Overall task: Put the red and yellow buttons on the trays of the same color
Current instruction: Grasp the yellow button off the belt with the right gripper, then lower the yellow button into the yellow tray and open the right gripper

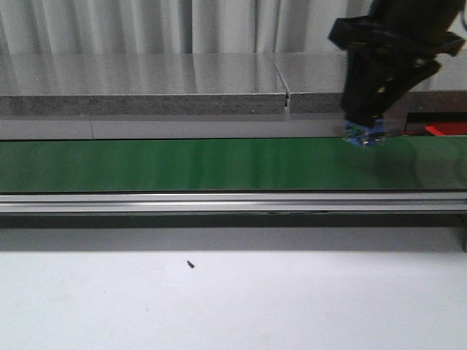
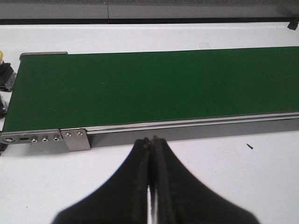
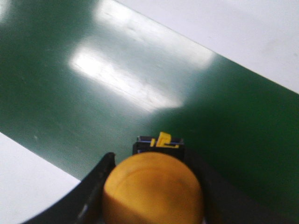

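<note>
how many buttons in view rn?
2 seen. One yellow button sits clamped in the right tool above the green belt. Another yellow-topped button is cut off beyond the belt's end; more may be hidden.

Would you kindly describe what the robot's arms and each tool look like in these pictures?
The right arm is a matte black, angular housing. The right tool has black fingers. The left tool has two smooth black fingers tapering towards the tips. No cables or markings are visible.
</note>
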